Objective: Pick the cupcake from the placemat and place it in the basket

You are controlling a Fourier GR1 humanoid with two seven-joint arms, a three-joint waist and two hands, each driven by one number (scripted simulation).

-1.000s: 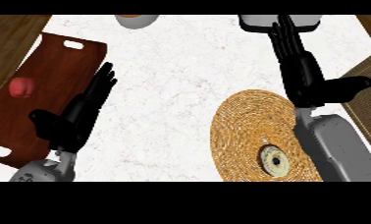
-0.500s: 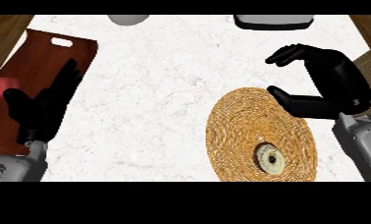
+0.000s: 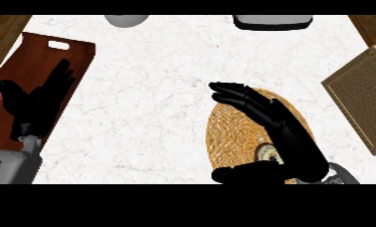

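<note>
A round woven placemat (image 3: 228, 131) lies on the white counter at the lower right. The cupcake (image 3: 266, 154) sits on it, seen from above as a pale ring, and is mostly covered by my right hand (image 3: 286, 134). That hand hovers over the placemat, open, with its fingers stretched toward the upper left and the thumb spread below the cupcake. The tan woven basket (image 3: 356, 91) shows at the right edge, partly cut off. My left hand (image 3: 40, 101) rests open, fingers up, over the brown board at the left.
A reddish-brown cutting board (image 3: 70, 56) with a handle slot lies along the left side. At the counter's far edge stand a grey bowl (image 3: 126, 20) and a grey-white container (image 3: 272, 21). White marble counter (image 3: 161, 96) spreads between board and placemat.
My right hand has swung from the upper right down and left onto the placemat, over the cupcake. The basket now shows more fully at the right. The left hand has barely moved.
</note>
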